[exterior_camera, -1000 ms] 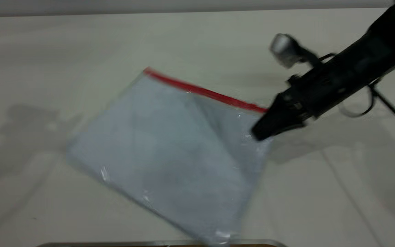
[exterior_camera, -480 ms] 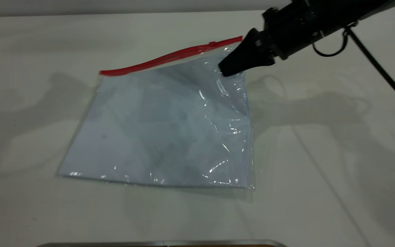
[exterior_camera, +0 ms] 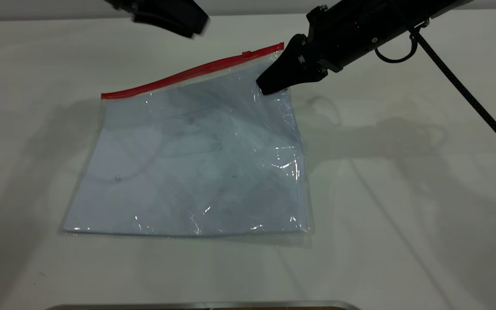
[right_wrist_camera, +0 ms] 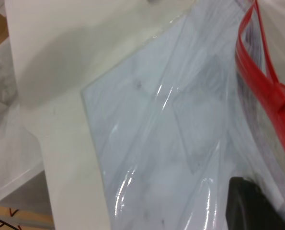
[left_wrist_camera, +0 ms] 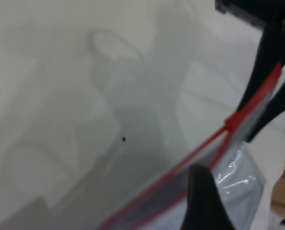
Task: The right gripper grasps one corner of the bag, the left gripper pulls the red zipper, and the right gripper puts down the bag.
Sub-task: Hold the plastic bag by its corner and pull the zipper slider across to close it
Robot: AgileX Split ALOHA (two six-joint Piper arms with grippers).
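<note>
The bag [exterior_camera: 187,163] is a clear pouch with pale blue-white sheets inside. Its near edge lies on the white table. The red zipper [exterior_camera: 187,73] runs along its far edge, which is raised at the right, with the slider tab [exterior_camera: 246,54] near that end. My right gripper [exterior_camera: 268,87] is shut on the bag's far right corner just below the zipper and holds it up. The left wrist view shows its jaws on either side of the red strip [left_wrist_camera: 199,153]. My left gripper [exterior_camera: 190,26] hovers above the table behind the bag, left of the slider, touching nothing. The right wrist view shows the bag [right_wrist_camera: 156,143] and zipper [right_wrist_camera: 257,81].
The right arm's black cable [exterior_camera: 467,94] slants down across the right side of the table. A metal edge [exterior_camera: 196,305] runs along the bottom of the exterior view. The table's edge [right_wrist_camera: 61,158] shows in the right wrist view.
The right gripper has carried the bag's corner up and to the left, and the bag has swung round so the zipper rises to the right. The left gripper has come into view at the top.
</note>
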